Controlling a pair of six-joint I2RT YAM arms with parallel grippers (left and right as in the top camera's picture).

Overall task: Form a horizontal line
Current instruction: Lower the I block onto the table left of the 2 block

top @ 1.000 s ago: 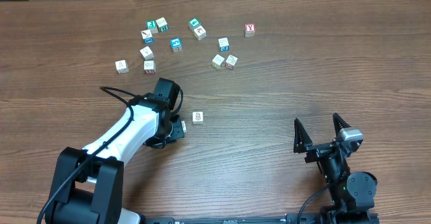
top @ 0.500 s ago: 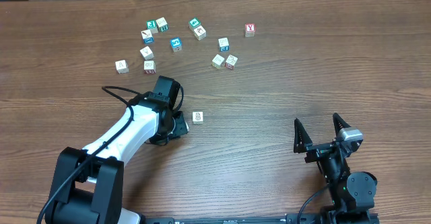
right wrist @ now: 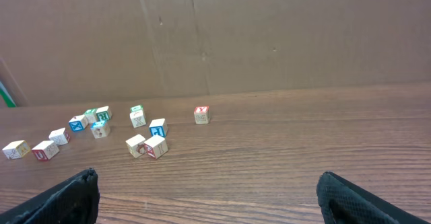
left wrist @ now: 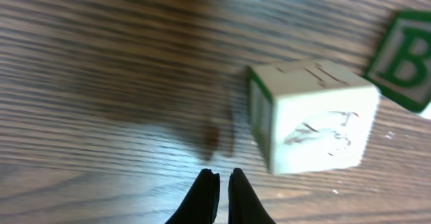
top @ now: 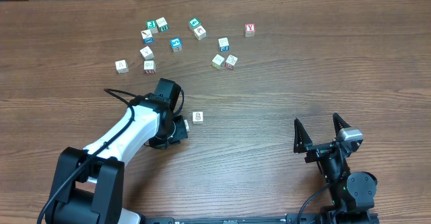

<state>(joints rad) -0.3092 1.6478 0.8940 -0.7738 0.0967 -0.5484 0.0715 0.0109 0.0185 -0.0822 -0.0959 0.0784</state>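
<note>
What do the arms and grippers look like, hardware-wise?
The left arm: white shell, black joints, thin black cable; left gripper black, slim, pointed. The right arm: all black, grey block at the wrist; right gripper black, tapered.

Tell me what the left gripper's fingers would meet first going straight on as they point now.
Probably bare table wood: the shut left gripper points just left of the white cube, whose near edge it might graze. Depth is unclear in the wrist view.
</note>
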